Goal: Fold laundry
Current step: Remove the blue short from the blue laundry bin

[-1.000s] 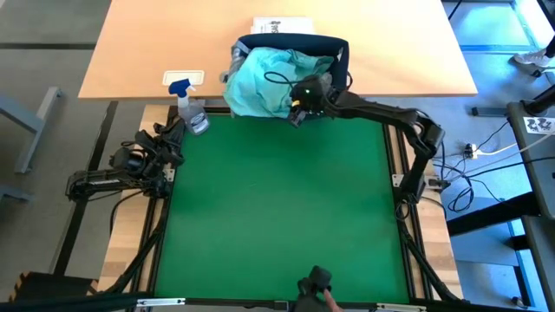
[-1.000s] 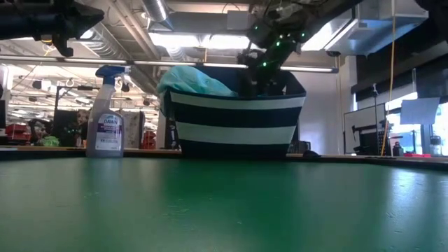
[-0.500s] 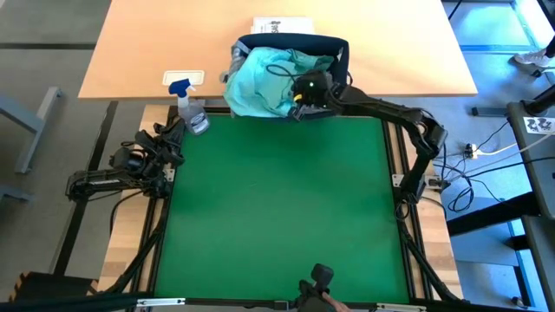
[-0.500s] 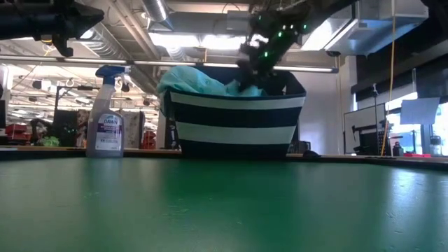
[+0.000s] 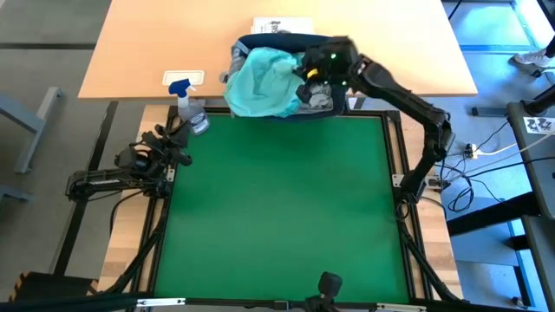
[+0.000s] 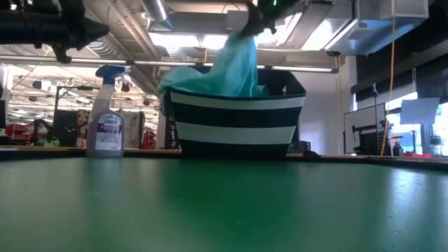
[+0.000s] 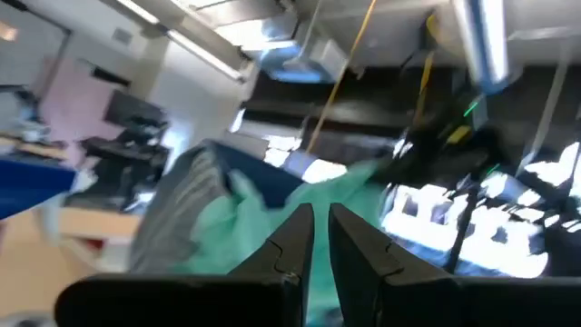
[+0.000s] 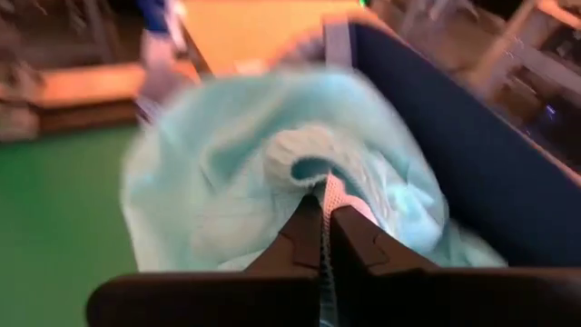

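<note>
The right hand (image 5: pixel 305 76), over the basket (image 5: pixel 334 45) at the upper middle of the high view, is pinched fully shut on a fold of the mint-teal garment (image 5: pixel 260 82). In the low view that garment (image 6: pixel 234 70) rises in a peak from the basket (image 6: pixel 238 122) toward the top edge, so most of the cloth hangs below the grip and part of it drapes over the basket's left rim. The left hand (image 7: pixel 313 238) waits at the left edge of the green surface (image 5: pixel 277 208), fingers nearly closed on nothing

Judged from here, the grip looks thin: only a small tuck of fabric sits between the fingers (image 8: pixel 348 241), so the weight of the trailing cloth could pull it free. The garment may also drag other laundry out with it; a grey striped piece (image 5: pixel 319 97) lies just under the hand. A snag on the rim could tip the soft basket toward the spray bottle (image 5: pixel 192 111) at its left
</note>
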